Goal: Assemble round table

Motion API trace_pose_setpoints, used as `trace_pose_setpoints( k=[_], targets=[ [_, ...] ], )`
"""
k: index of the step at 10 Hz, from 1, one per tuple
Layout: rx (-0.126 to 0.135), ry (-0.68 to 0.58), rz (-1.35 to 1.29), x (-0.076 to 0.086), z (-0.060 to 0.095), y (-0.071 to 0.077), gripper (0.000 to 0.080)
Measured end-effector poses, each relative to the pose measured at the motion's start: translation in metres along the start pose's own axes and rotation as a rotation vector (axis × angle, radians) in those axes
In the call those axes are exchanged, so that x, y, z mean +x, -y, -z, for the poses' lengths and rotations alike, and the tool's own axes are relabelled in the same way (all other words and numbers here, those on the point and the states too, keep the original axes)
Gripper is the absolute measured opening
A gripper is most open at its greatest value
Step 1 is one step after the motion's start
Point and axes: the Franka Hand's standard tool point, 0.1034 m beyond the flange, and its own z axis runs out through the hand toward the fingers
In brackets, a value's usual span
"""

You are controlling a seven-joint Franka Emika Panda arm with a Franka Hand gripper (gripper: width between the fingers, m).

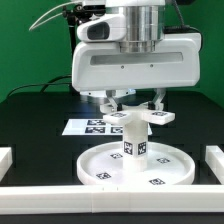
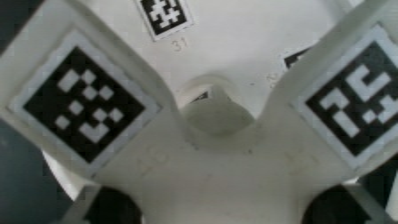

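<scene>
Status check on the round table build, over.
Gripper shut on white cross-shaped base. Base sits atop short white cylinder leg, upright on large white round disc. Nothing in the way.

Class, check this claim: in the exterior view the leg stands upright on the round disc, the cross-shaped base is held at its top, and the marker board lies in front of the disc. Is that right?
One detail is wrong. The marker board lies behind the round disc, not in front, as the exterior view shows. The leg does stand upright on the disc, with the cross-shaped base at its top in the end effector.
</scene>
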Motion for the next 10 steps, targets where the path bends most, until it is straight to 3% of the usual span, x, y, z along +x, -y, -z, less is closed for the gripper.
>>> trace_pose_setpoints(
  k=[2,6,10],
  targets=[
    [0.007,0.0,-0.122,0.0,0.0,0.001,0.0445],
    [0.047,-0.006,-0.462,0.002,0.0,0.004,0.0445],
    [0.058,0.001,-0.669,0.002,0.0,0.014,0.0445]
  ],
)
